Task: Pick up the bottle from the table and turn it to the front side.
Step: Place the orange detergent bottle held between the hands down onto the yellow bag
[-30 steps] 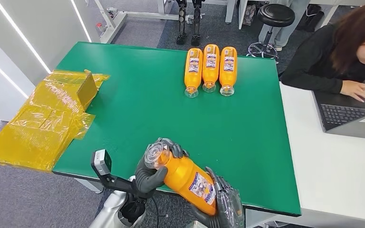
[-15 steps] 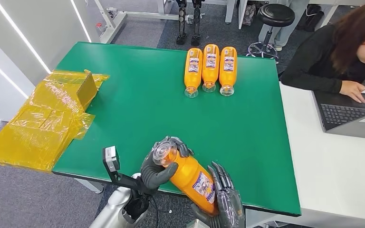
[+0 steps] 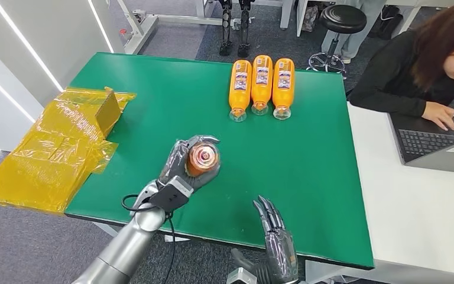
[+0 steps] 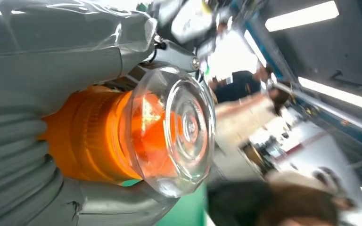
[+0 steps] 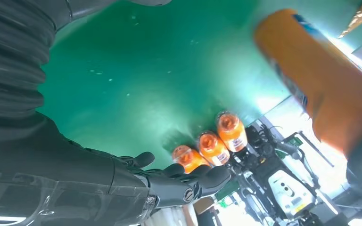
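Note:
An orange bottle [image 3: 203, 158] with a clear domed cap is gripped in my left hand [image 3: 177, 174] above the near middle of the green table [image 3: 313, 171], its cap end pointing up at the head camera. The left wrist view shows that cap and orange neck [image 4: 165, 127] close up, with my left hand [image 4: 52, 56] wrapped around the bottle. My right hand [image 3: 276, 245] hangs at the table's near edge, fingers spread and holding nothing. In the right wrist view, the right hand [image 5: 122, 179] is spread below the blurred orange bottle [image 5: 320, 89].
Three more orange bottles [image 3: 262, 86] lie side by side at the table's far edge, also in the right wrist view [image 5: 209, 146]. Yellow plastic wrap with a box [image 3: 59, 142] lies off the left side. A person works at a laptop [image 3: 437, 145] on the white table to the right.
My right hand has let go of the bottle and drawn back to the near edge. My left hand has carried the bottle forward over the table and tipped its cap toward the camera.

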### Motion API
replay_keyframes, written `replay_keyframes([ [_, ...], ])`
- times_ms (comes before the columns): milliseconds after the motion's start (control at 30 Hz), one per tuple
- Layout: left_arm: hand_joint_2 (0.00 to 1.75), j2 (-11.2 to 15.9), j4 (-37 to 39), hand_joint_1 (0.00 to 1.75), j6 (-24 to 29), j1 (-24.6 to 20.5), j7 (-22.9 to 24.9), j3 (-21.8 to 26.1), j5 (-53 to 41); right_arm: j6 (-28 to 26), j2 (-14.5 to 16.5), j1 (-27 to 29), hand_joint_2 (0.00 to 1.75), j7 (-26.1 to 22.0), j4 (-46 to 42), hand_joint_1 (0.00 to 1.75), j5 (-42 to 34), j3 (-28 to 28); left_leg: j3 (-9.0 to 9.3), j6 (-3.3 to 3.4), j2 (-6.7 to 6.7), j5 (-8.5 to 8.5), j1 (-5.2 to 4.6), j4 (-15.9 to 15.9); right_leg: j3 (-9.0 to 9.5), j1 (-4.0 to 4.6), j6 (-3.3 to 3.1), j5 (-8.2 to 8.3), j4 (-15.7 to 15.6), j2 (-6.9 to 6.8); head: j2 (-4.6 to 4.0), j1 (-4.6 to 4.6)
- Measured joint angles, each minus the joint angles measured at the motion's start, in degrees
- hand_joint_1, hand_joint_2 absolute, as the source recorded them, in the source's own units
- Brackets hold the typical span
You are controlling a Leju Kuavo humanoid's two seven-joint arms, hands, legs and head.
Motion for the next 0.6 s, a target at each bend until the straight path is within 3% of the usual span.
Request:
replay_keyframes([
  [133, 1.75, 2.2, 3.6, 1.75, 6.1, -3.2, 2.9, 0.3, -9.1, 0.6, 1.0, -0.4, 1.75, -1.0, 0.7, 0.0, -1.2, 0.0, 0.0, -0.01, 0.01, 0.01, 0.01, 0.0, -0.01, 0.0, -0.01, 0.0, 0.0, 0.01, 0.0, 0.0],
  [300, 1.75, 5.5, 10.2, 1.75, 11.5, -7.8, 10.4, -0.5, -25.0, 1.0, 1.9, -1.2, 1.75, -2.4, 1.8, 0.0, -3.0, 0.0, 0.0, -0.02, 0.05, 0.02, 0.01, 0.0, -0.02, 0.0, -0.01, 0.0, 0.0, 0.05, 0.0, 0.0],
  [600, 1.75, 11.6, 27.4, 1.75, 6.8, -17.1, 28.2, -7.5, -50.2, 1.1, 2.8, -1.9, 1.75, -4.2, 3.8, 0.0, -6.4, 0.1, 0.0, -0.06, 0.2, 0.04, 0.02, 0.0, -0.07, 0.01, -0.1, 0.06, 0.0, 0.19, 0.0, 0.0],
])
